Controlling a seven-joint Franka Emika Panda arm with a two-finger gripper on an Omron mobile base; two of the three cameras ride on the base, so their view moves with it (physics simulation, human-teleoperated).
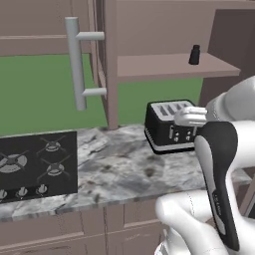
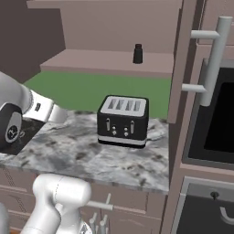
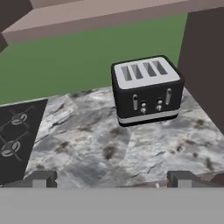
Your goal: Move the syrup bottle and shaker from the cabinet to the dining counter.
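Step in hand: approach. The claw (image 3: 112, 178) stands wide and empty above the tabletop (image 3: 131, 148). Next move: rise to the shaker (image 1: 194, 55) on the cabinet (image 1: 164, 65) shelf.

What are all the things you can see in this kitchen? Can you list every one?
shaker: one, black, upright on the cabinet shelf
cabinet: one, brownish-mauve, doors open, above the counter
door handles: two, grey bars, one on each open cabinet door
toaster: one, black with silver top, four slots, on the counter below the shelf
counter: one, grey-white marbled
stove: one, black, set in the counter
gripper: one, dark fingertips apart, open, holding nothing, above the counter
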